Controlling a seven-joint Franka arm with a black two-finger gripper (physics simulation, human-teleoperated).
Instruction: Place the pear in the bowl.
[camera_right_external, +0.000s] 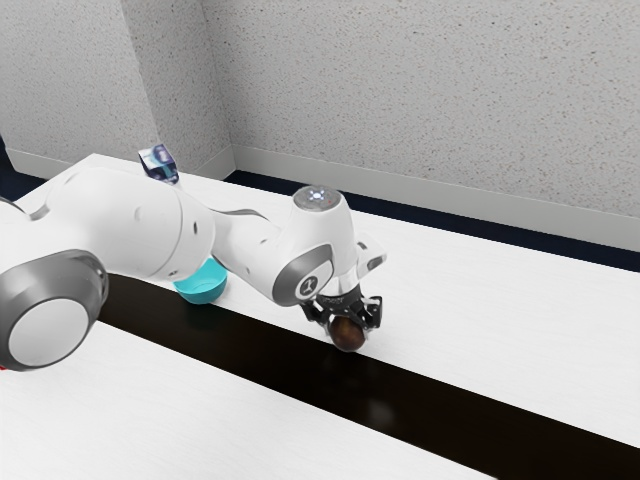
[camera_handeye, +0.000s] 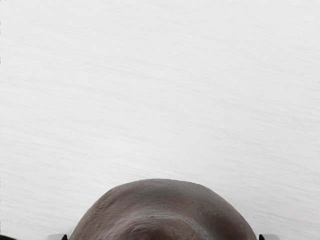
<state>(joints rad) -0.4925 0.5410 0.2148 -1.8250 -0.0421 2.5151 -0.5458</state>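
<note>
- And here are the black fingers (camera_right_external: 374, 313), clamped on the pear (camera_right_external: 348, 336), one on each side of it
- The gripper (camera_right_external: 349, 325) points down, low over the far side of the dark band (camera_right_external: 400, 398); whether the fruit touches the table beneath, I cannot tell from here
- Over to the wrist view: there's the pear's brown, faintly wrinkled skin bulging up large, a dimple in the rounded surface (rather a swarthy fellow, for a pear), and pale, finely grained tabletop beyond it
- Moving out, the white arm (camera_right_external: 150, 225) with its grey joint caps sweeps in from the exterior view's left and bends down to the hand
- Now the bowl (camera_right_external: 202, 287), bright turquoise, well apart from the pear toward the exterior view's left, by the far edge of the dark band and partly hidden behind the arm
- Farther back on that side, a small blue-and-white box-like object (camera_right_external: 159, 163), partly behind the arm, and a sliver of something red (camera_right_external: 3, 369) peeking out at the exterior view's left edge
- All this on a long white table (camera_right_external: 500, 330), with dark floor (camera_right_external: 450, 225) behind, then a pale baseboard (camera_right_external: 400, 188) and the speckled grey wall (camera_right_external: 420, 100) closing off the room
</note>
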